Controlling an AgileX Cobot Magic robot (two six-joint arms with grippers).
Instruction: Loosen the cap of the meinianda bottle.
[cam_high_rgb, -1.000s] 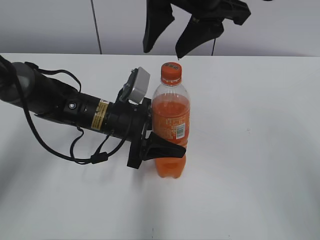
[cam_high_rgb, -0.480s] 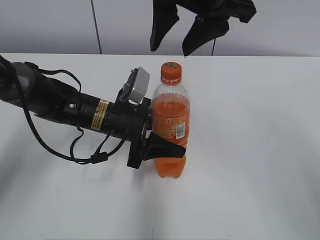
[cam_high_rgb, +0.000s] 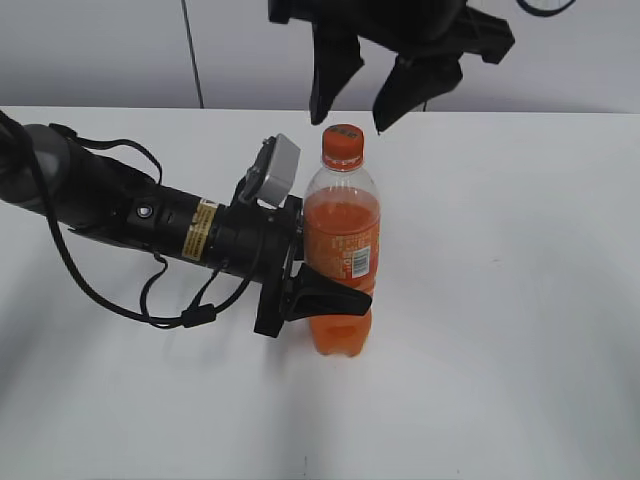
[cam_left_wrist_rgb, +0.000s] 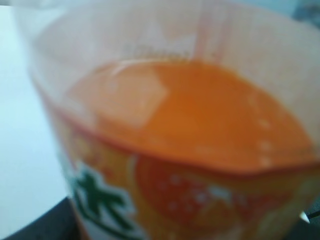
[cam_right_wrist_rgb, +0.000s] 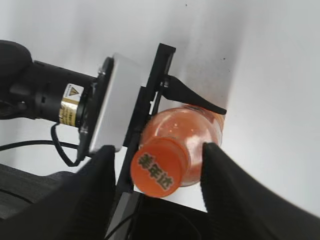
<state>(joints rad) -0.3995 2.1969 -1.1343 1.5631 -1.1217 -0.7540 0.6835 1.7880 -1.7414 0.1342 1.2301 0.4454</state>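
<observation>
The right gripper (cam_high_rgb: 352, 108) hangs just above the cap (cam_high_rgb: 342, 145), its two dark fingers (cam_high_rgb: 330, 75) spread apart and holding nothing. In the right wrist view those fingers (cam_right_wrist_rgb: 100, 185) stand to either side of the cap (cam_right_wrist_rgb: 159, 167), with clear gaps on both sides and no contact.

Lower down, the left gripper (cam_high_rgb: 325, 292) comes in from the left, lying nearly level above the white table (cam_high_rgb: 520, 300). Its fingers (cam_high_rgb: 335, 295) pinch the waisted lower body of the meinianda bottle (cam_high_rgb: 342, 250), one finger curving across the front below the label. The left wrist view shows only a blurred close-up of the bottle's (cam_left_wrist_rgb: 175, 150) orange drink and label, so the grip cannot be read there; the exterior and right wrist views show it.

The bottle stands upright near the middle of the table, its cap seated on the neck above the orange ring.

As for progress, the bottle appears braced, which is the first part of the job. The cap looks untouched and, as far as can be judged, not yet loosened. Remaining: lower the right gripper around the cap, clamp its ribbed side, and twist it.
</observation>
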